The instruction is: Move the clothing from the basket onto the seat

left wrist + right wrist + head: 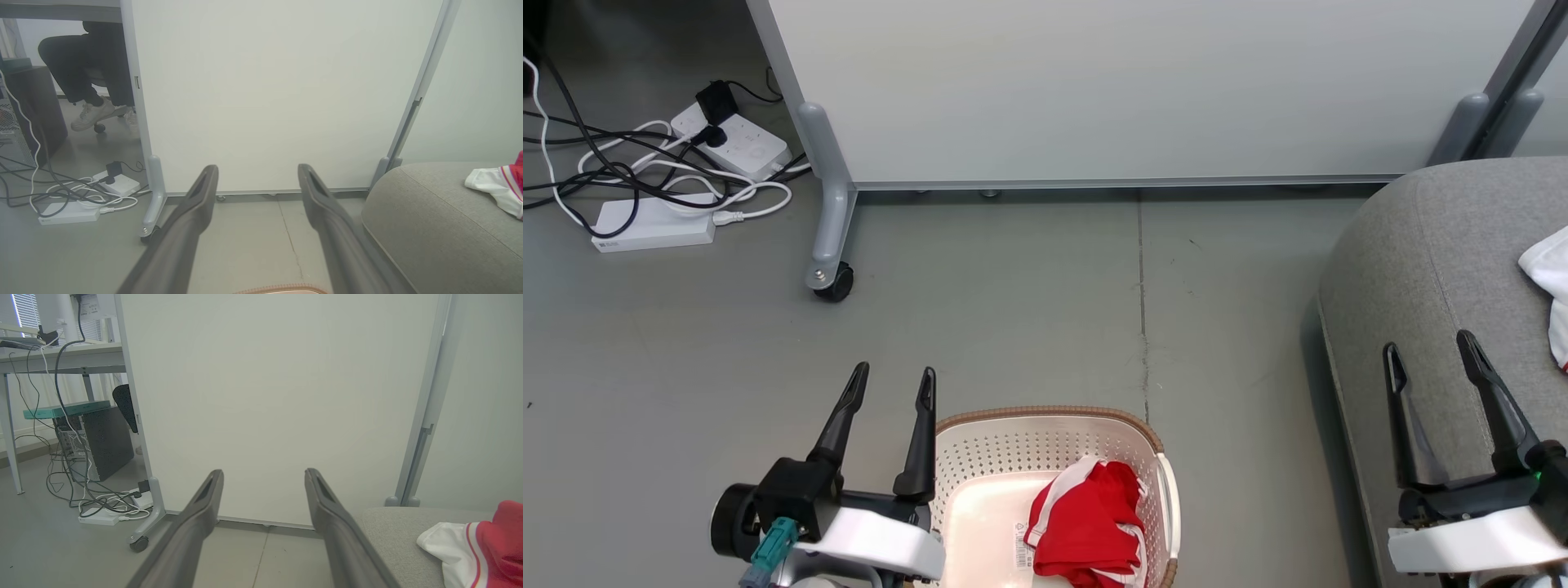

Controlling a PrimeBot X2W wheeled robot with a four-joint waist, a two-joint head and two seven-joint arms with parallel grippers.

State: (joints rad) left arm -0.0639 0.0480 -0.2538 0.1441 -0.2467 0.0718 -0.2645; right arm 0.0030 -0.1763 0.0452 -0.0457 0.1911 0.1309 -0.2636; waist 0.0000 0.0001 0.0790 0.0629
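Clothing [1090, 523] is sitting bunched in the right half of the basket [1045, 415], pressing against its right wall and leaving the left half of the bottom bare. Left gripper [894, 376] is hovering at the basket's left edge, jaws standing wide apart and holding nothing, fingers pointing away from the robot toward the partition [1143, 90]. Its inner finger is lining up with the basket's left rim in the head view; how high above it, I can't tell. Right gripper [1427, 343] is hanging over the seat [1421, 269], jaws likewise spread full and gripping nothing, well apart from the basket with a strip of floor [1241, 457] between. So the bundle is lying to the right of the left jaws and back toward the robot's body, behind the fingertips rather than ahead of them. Left arm is reading as the nearer one by a clear margin. Bundle is looking lumpy, only slightly longer front-to-back than across, so it's giving no strong axis to align to. My call: next move is needing the left wrist to pull back, shift right and tip down into the basket. Other garment [1547, 269] is lying on the seat's right side, so I'm judging the job partly done.
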